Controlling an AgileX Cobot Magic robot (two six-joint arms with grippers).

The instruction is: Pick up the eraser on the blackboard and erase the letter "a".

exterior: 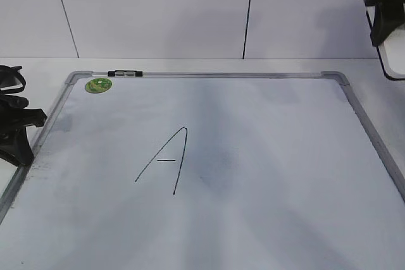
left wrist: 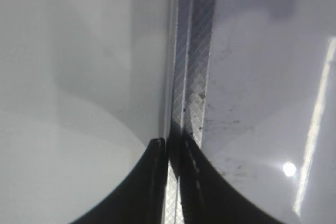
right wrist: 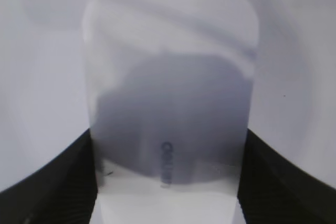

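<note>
The blackboard [exterior: 221, 75] is a white board with a grey frame and a round green sticker [exterior: 99, 85]. No lowercase "a" shows on it; only a tall capital "A" [exterior: 166, 159] is drawn, with faint grey smears to its right. My right gripper [exterior: 384, 11] is raised at the far right, off the board's corner, and is shut on the white eraser [right wrist: 170, 103], whose edge shows below the jaws [exterior: 393, 61]. My left gripper [exterior: 19, 131] rests at the board's left edge, shut and empty, over the frame [left wrist: 191, 77].
A small black-and-grey clip [exterior: 124, 73] sits on the board's top frame. A white panelled wall stands behind the table. The board's frame runs along the left and right sides.
</note>
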